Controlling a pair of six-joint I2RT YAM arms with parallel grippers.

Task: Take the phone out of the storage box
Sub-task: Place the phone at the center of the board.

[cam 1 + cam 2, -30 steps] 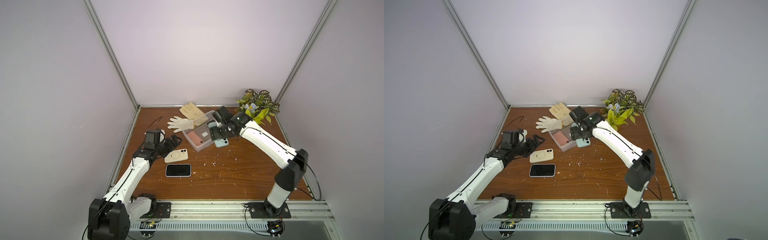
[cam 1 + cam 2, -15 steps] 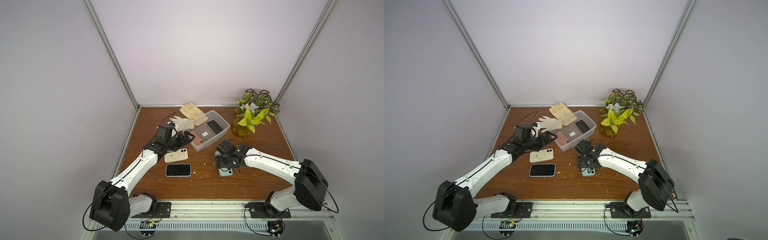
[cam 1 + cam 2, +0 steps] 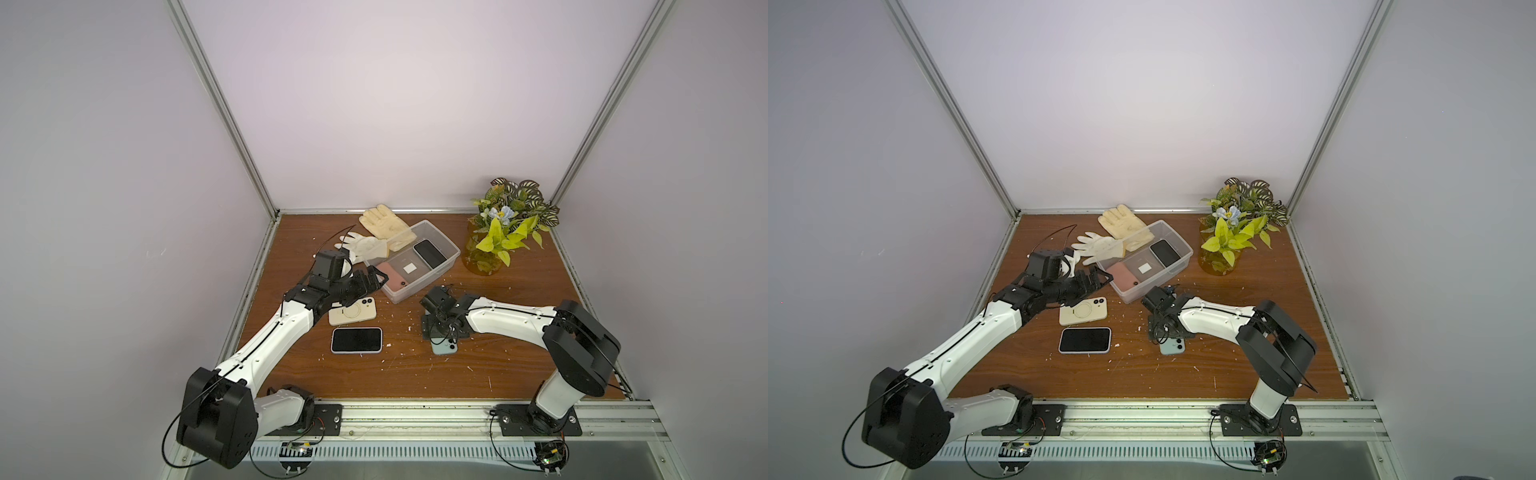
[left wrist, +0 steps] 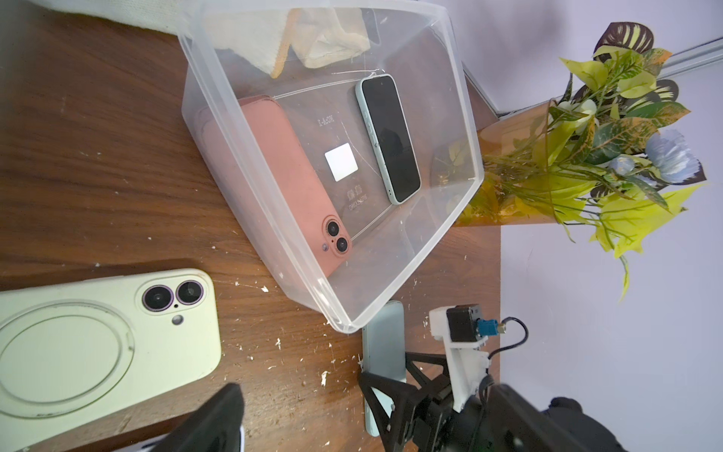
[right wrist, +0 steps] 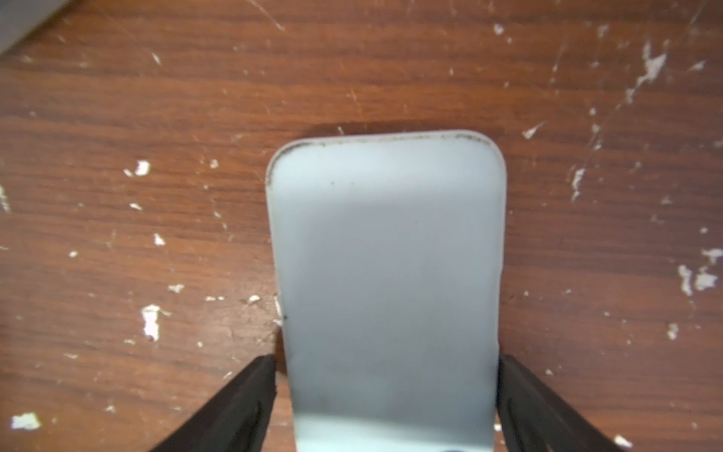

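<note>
The clear storage box sits at the back middle of the wooden table, angled. Inside lie a pink phone, camera side up, and a dark-screened phone. A light blue phone lies flat on the table in front of the box. My right gripper straddles it, open, with a gap between one finger and the phone's edge. My left gripper is open and empty. It hovers at the box's near left corner, over a cream phone.
A phone with a dark screen lies on the table in front of the cream one. Two pale gloves lie behind the box, one draped against its wall. A potted plant stands at the back right. White crumbs dot the table.
My right arm carried the light blue phone from over the box down to the table in front, and its jaws have spread off it. My left arm swung in towards the box.
</note>
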